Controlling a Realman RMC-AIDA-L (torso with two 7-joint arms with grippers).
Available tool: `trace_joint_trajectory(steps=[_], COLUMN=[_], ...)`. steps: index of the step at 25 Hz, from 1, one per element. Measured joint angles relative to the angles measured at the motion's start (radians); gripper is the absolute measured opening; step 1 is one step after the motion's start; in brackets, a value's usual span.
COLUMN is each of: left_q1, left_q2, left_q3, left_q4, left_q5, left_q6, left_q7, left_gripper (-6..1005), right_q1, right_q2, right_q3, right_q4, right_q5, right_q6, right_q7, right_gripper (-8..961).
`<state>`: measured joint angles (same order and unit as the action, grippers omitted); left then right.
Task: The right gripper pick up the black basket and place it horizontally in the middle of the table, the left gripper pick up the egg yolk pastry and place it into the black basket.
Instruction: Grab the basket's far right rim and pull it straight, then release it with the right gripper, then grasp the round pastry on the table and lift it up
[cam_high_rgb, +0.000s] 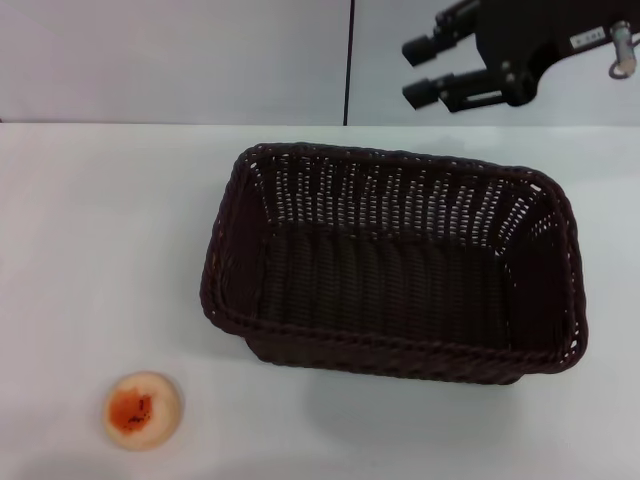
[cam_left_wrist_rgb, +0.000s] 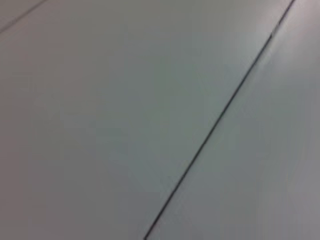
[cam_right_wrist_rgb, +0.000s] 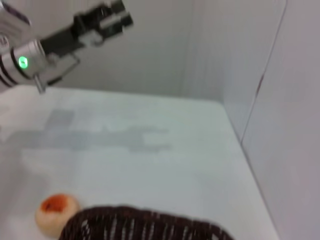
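**Basket down, pastry waiting**

Plainly, the table (cam_high_rgb: 90, 230) stretched wide and white under everything. The black basket (cam_high_rgb: 392, 262) sat on it lengthwise, toward the middle and the right, its far rim close to the table's back edge — nothing lay inside it. The right gripper (cam_high_rgb: 438, 68) hung above the back edge, beyond the basket's far right corner, its two fingers apart and holding nothing. The left gripper (cam_right_wrist_rgb: 112, 19) was raised in the air; its jaws were parted wide. The egg yolk pastry (cam_high_rgb: 142, 409) rested near the front left corner, well apart from the basket.
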<state>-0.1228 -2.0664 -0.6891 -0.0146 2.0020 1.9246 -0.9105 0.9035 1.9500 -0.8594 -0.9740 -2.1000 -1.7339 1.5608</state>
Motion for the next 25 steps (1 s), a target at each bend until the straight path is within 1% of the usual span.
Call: trace_joint_trajectory(steps=[2, 3, 4, 6, 7, 8, 9, 11, 12, 13, 14, 15, 16, 17, 18, 19, 22, 25], left_q1=[-0.001, -0.002, -0.005, -0.005, -0.017, -0.024, -0.024, -0.033, -0.036, -0.041, -0.041, -0.044, -0.045, -0.043, -0.037, -0.037, -0.021, -0.008], left_q2=[0.003, 0.004, 0.005, 0.005, 0.012, 0.016, 0.016, 0.024, 0.027, 0.031, 0.031, 0.031, 0.029, 0.022, 0.014, 0.014, 0.014, 0.015], left_q3=[0.034, 0.056, 0.095, 0.095, 0.252, 0.336, 0.336, 0.457, 0.497, 0.583, 0.583, 0.630, 0.654, 0.686, 0.731, 0.731, 0.793, 0.814], left_q4=[0.016, 0.029, 0.057, 0.057, 0.153, 0.196, 0.196, 0.243, 0.256, 0.278, 0.278, 0.297, 0.310, 0.331, 0.359, 0.359, 0.367, 0.368], left_q5=[0.000, -0.001, 0.001, 0.001, 0.001, 0.002, 0.002, 0.002, 0.002, 0.002, 0.002, 0.002, 0.002, 0.002, 0.002, 0.002, 0.002, 0.002], left_q6=[-0.008, -0.010, -0.009, -0.009, 0.026, 0.045, 0.045, 0.058, 0.058, 0.056, 0.056, 0.050, 0.044, 0.029, -0.005, -0.005, -0.043, -0.053], left_q7=[0.001, 0.001, 0.001, 0.001, 0.002, 0.003, 0.003, 0.003, 0.003, 0.003, 0.003, 0.004, 0.007, 0.015, 0.035, 0.035, 0.044, 0.044], left_gripper=[783, 783, 783, 783, 783, 783, 783, 782, 782, 782, 782, 782, 782, 781, 781, 781, 781, 780], right_q1=[-0.030, -0.085, -0.085, -0.150, -0.188, -0.263, -0.263, -0.324, -0.353, -0.378, -0.398, -0.418, -0.435, -0.453, -0.478, -0.478, -0.511, -0.539], right_q2=[0.010, 0.029, 0.029, 0.052, 0.065, 0.091, 0.091, 0.109, 0.117, 0.120, 0.121, 0.121, 0.121, 0.120, 0.120, 0.120, 0.121, 0.121], right_q3=[0.001, 0.007, 0.007, 0.020, 0.028, 0.051, 0.051, 0.074, 0.087, 0.101, 0.113, 0.130, 0.148, 0.174, 0.221, 0.221, 0.290, 0.359], right_q4=[-0.006, -0.021, -0.021, -0.034, -0.035, -0.022, -0.022, 0.022, 0.054, 0.098, 0.138, 0.187, 0.237, 0.295, 0.376, 0.376, 0.461, 0.543], right_q5=[0.048, 0.106, 0.106, 0.175, 0.212, 0.312, 0.312, 0.418, 0.478, 0.536, 0.587, 0.645, 0.704, 0.762, 0.846, 0.846, 0.950, 1.046], right_q6=[0.018, 0.052, 0.052, 0.092, 0.109, 0.153, 0.153, 0.206, 0.232, 0.245, 0.254, 0.259, 0.261, 0.261, 0.260, 0.260, 0.257, 0.256], right_q7=[-0.014, -0.027, -0.027, -0.038, -0.051, -0.085, -0.085, -0.128, -0.159, -0.196, -0.228, -0.266, -0.307, -0.351, -0.419, -0.419, -0.490, -0.513], right_gripper=[404, 404, 404, 404, 404, 404, 404, 405, 405, 405, 405, 405, 405, 405, 405, 405, 405, 405])
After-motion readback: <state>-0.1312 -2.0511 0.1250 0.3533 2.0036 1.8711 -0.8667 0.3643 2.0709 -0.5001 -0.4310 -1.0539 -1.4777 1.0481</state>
